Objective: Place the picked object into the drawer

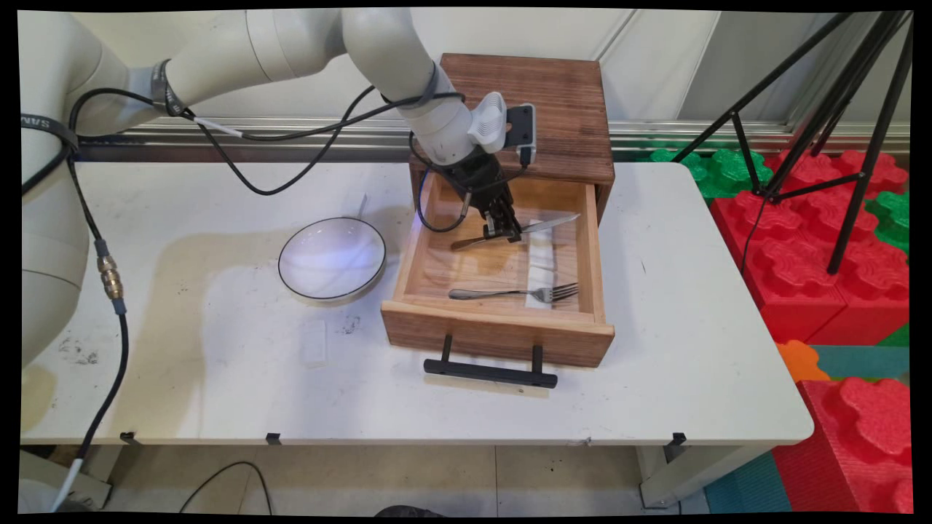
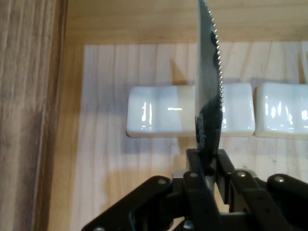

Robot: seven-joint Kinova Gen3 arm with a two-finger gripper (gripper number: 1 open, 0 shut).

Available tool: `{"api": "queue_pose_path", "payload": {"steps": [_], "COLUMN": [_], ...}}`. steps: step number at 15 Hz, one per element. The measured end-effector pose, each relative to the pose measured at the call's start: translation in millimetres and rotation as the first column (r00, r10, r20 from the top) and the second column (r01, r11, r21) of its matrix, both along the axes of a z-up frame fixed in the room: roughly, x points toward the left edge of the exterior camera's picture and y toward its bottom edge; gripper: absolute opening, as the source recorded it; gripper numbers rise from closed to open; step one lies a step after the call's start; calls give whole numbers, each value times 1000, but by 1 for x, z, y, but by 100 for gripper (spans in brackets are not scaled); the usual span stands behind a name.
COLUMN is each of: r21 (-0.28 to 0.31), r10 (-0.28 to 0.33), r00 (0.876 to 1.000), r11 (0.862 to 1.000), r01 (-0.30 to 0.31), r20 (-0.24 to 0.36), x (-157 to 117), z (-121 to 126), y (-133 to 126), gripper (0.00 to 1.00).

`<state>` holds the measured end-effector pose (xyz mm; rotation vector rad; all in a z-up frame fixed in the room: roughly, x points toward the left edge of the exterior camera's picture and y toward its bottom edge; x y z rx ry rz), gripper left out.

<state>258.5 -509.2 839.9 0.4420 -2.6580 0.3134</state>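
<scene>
Gripper clamped on knife over open drawer; fork at 6 o'clock. Risk: thin blade pivots, slips onto white rests.

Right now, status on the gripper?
Gripper shut on knife, inside open drawer. White rest under blade. Fork lies nearer drawer front.

tool grips knife | inside open drawer | fork nearby
</scene>
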Motion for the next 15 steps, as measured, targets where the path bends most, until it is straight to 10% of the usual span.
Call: {"api": "queue_pose_path", "payload": {"steps": [7, 8, 15], "r21": [11, 13, 8], "r10": [8, 10, 26], "r00": [1000, 1000, 1000], "r11": [1000, 1000, 1000], "r01": [-8, -10, -26], "r20": [1, 2, 1], "x": [-4, -4, 0], "z": [-15, -17, -22], "y": [-6, -7, -9], "gripper": [0, 100, 100]}}
